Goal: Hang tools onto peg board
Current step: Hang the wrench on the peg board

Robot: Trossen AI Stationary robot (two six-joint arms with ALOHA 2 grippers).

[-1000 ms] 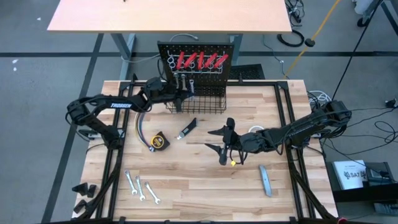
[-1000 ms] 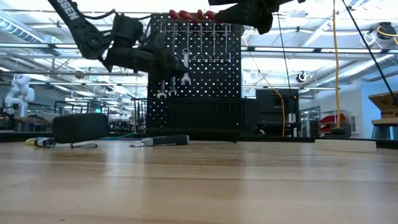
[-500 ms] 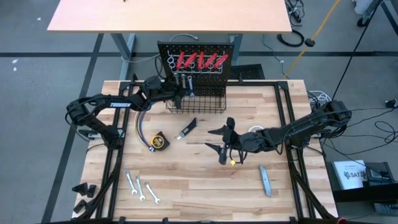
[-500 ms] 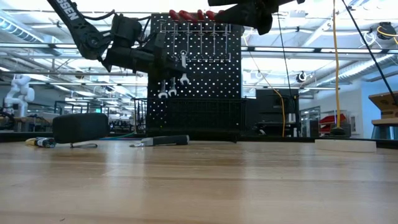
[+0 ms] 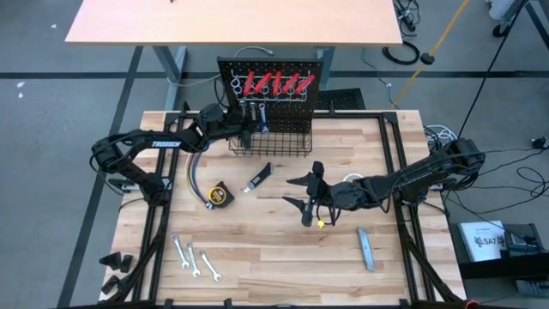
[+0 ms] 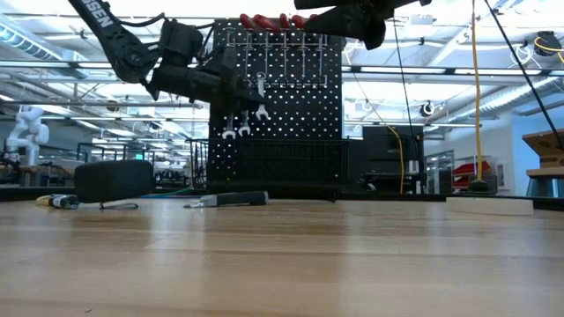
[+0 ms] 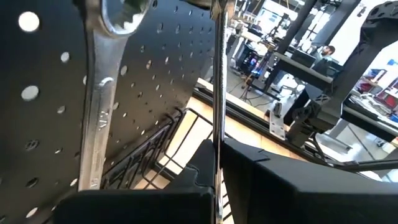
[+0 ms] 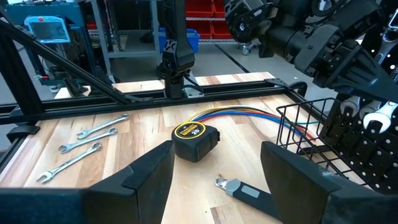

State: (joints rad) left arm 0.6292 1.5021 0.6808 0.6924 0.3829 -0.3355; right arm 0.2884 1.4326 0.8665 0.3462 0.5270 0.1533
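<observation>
At the twelve o'clock edge of the pale butcher-block table (image 5: 274,257) stands the peg board (image 5: 274,73), an upright black perforated metal panel with a black wire basket (image 5: 279,142) at its foot. Along its top hang the red-handled tools (image 5: 274,83), glossy and slim, and below them two silver wrenches (image 6: 236,123) hang with their open ends down. The left gripper (image 5: 249,129) is right up at the board's face, its fingers pressed together on a thin flat wrench (image 7: 217,93) seen edge-on in the left wrist view, close beside another hanging wrench (image 7: 102,106), a flat stamped-steel bar with a ring end. The right gripper (image 5: 310,196) hovers over the middle of the table with its two dark fingers spread and nothing between them. Toward nine o'clock of it lie the squat yellow tape measure (image 5: 220,195) and the black-handled knife (image 5: 260,178); a bundle of coloured wires (image 5: 194,178) curves just beyond the tape. Three more slim silver wrenches (image 5: 196,258) lie fanned near the seven o'clock corner, and a flat grey bar (image 5: 366,249) rests toward five o'clock.
</observation>
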